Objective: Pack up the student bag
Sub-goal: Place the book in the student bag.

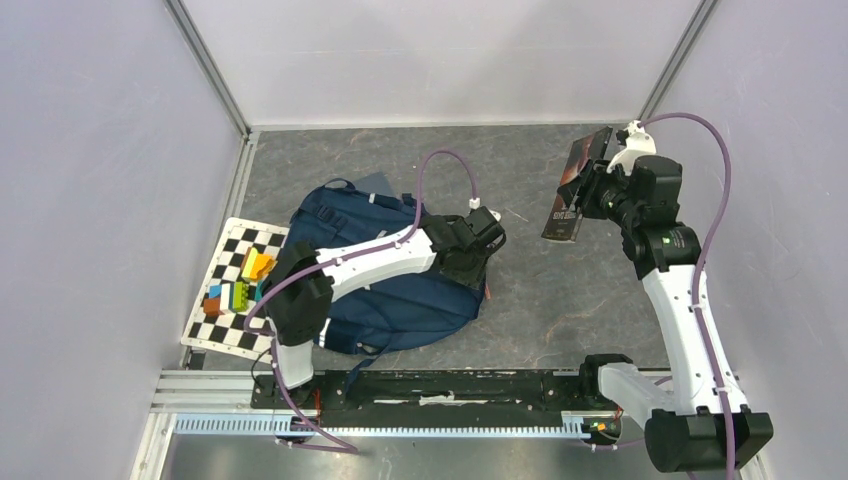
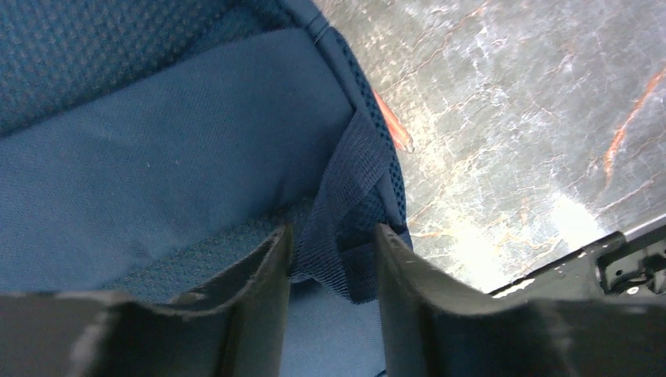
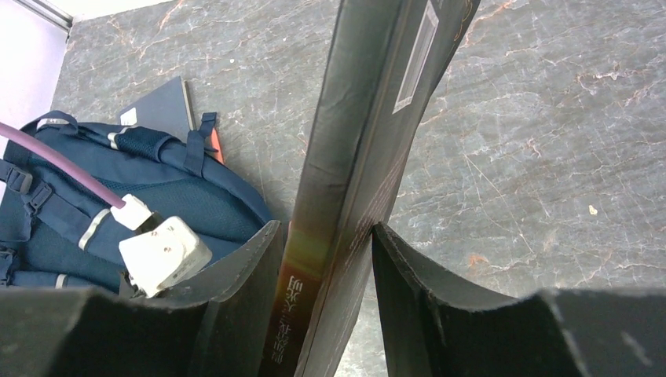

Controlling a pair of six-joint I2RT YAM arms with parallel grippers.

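The left gripper [image 2: 330,236] is closing on the bag; the book [image 1: 572,185], clamped in the right gripper [image 3: 326,236], is not yet packed.

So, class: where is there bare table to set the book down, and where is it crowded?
Free: table between student bag and right arm, and the far strip behind the bag. Crowded: left side, bag beside checkered mat.
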